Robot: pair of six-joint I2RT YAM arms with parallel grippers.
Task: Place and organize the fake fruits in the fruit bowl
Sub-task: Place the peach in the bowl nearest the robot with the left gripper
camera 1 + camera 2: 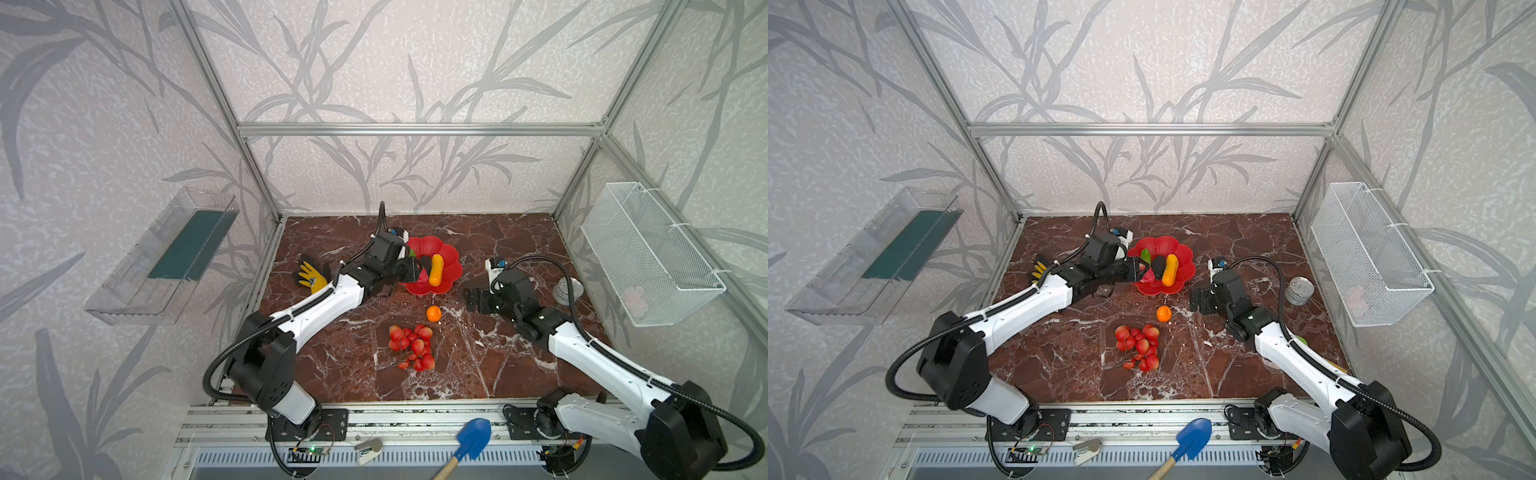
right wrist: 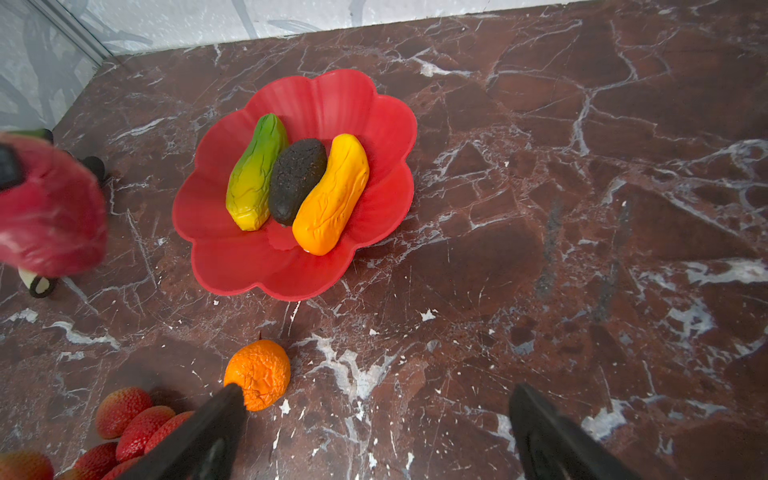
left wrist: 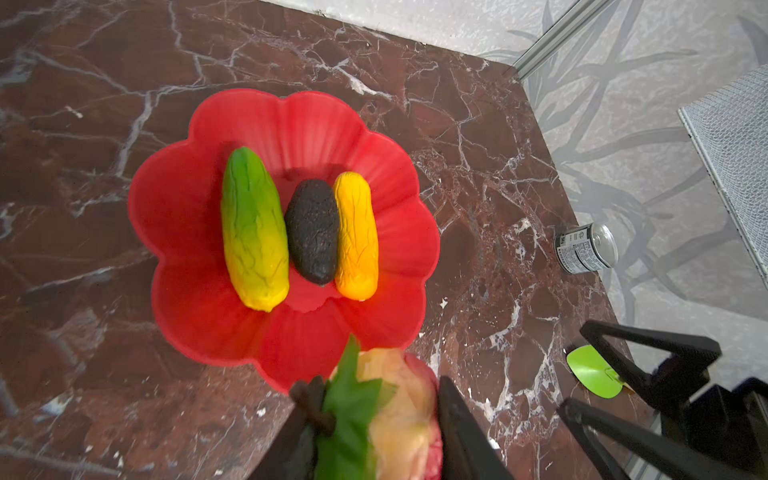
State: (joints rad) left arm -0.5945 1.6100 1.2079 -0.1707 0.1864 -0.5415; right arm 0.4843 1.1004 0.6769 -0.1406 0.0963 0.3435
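Step in hand: peach, pinched in the left gripper close by the rim of the red bowl, where three fruits lie side by side; next, likely let go into the bowl; right gripper spread, empty, near orange; berries on table.

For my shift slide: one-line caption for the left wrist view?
Left gripper holds the peach at the red bowl's edge; three fruits lie inside.

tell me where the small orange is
In both top views the small orange sits on the marble table near its middle, just in front of the fruit bowl and clear of it, with the red berries nearer the camera.
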